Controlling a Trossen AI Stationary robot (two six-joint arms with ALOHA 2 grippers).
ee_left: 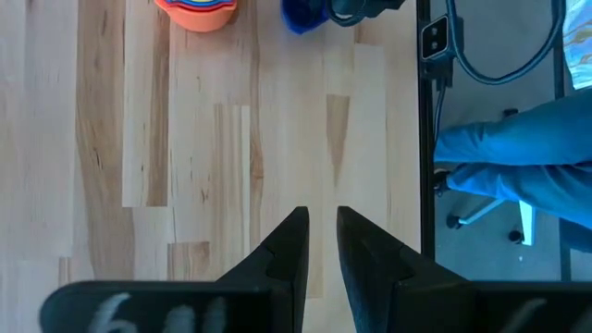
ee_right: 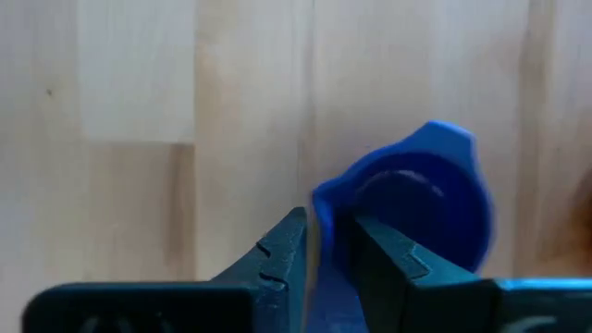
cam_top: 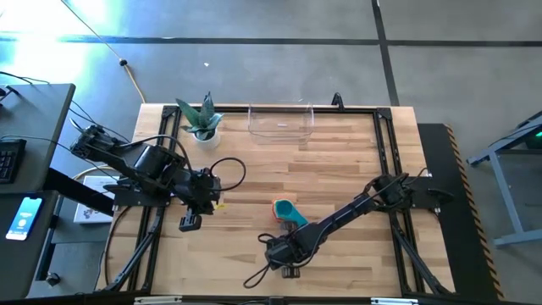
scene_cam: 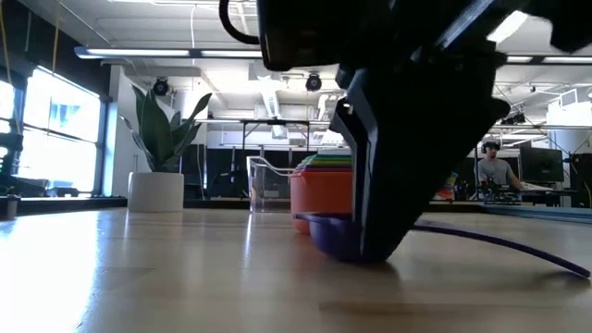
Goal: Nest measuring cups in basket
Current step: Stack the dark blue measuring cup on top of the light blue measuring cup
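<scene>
Closing on one blue measuring cup's rim, the right gripper [ee_right: 324, 236] is sitting low on the table [cam_top: 339, 169] near the front edge, fingers nearly closed with the thin wall between them, not yet pinched. Just beside it, one nested stack of cups [scene_cam: 322, 190] is resting on the wood, orange outermost, with yellow, green and teal rims showing above; the exact count is unclear. One clear basket [cam_top: 280, 122] is standing at the far edge, well apart, next to one potted plant [cam_top: 201, 123]. The left gripper [ee_left: 320, 245] is hovering over bare wood at the left side, fingers a narrow gap apart, holding nothing.
</scene>
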